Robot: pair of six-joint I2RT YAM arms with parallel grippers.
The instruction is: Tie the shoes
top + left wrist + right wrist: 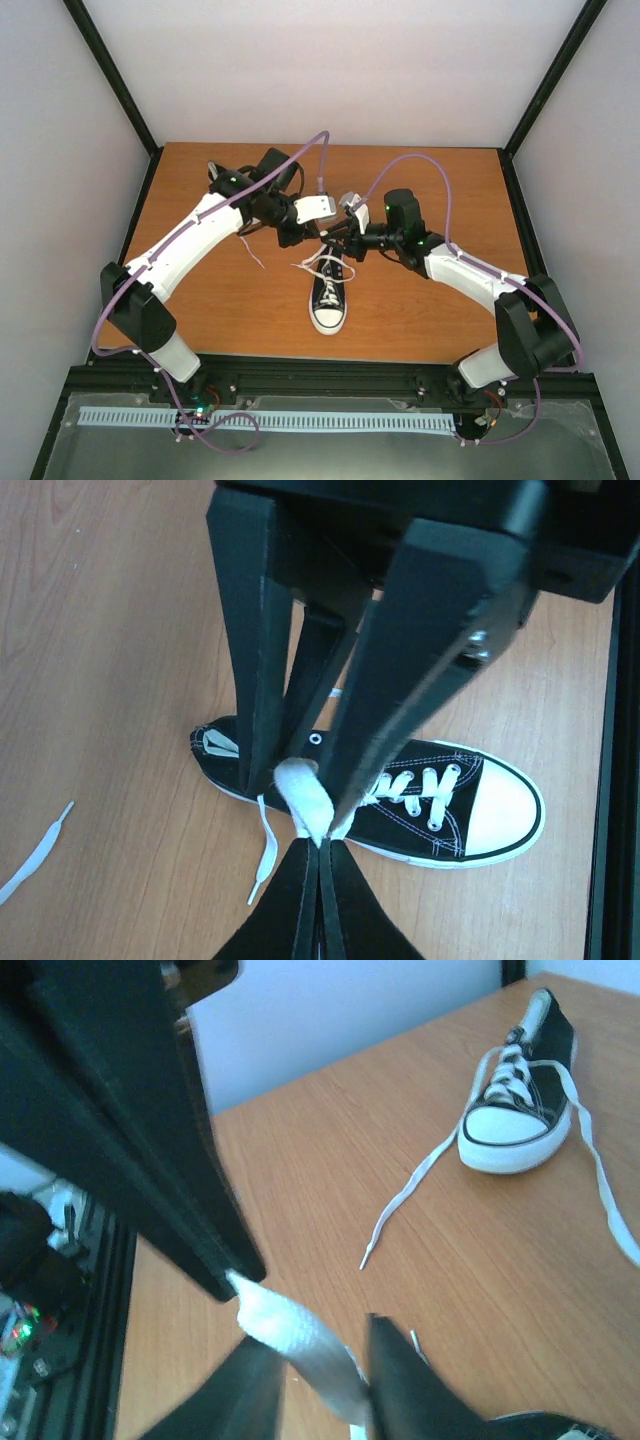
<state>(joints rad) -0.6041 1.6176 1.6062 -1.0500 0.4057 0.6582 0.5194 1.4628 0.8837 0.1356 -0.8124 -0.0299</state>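
One black shoe [328, 300] with a white toe cap lies mid-table, toe toward the arm bases, also seen in the left wrist view [440, 800]. Just above its throat both grippers meet. My left gripper [322, 238] [320, 842] is shut on a fold of white lace [305, 795]. The right gripper [340, 240] [320, 1345] straddles the same lace [295, 1345], jaws partly apart, with the lace running between its fingers [400, 1380]. The other shoe [515, 1095] sits toward the far left corner, its laces spread loose; in the top view the left arm hides most of it.
A loose lace end [255, 255] [410, 1195] [35, 855] trails across the wood table [420, 300]. White walls and black frame posts [110, 75] enclose the table. A black rail [330, 375] runs along the near edge by the arm bases.
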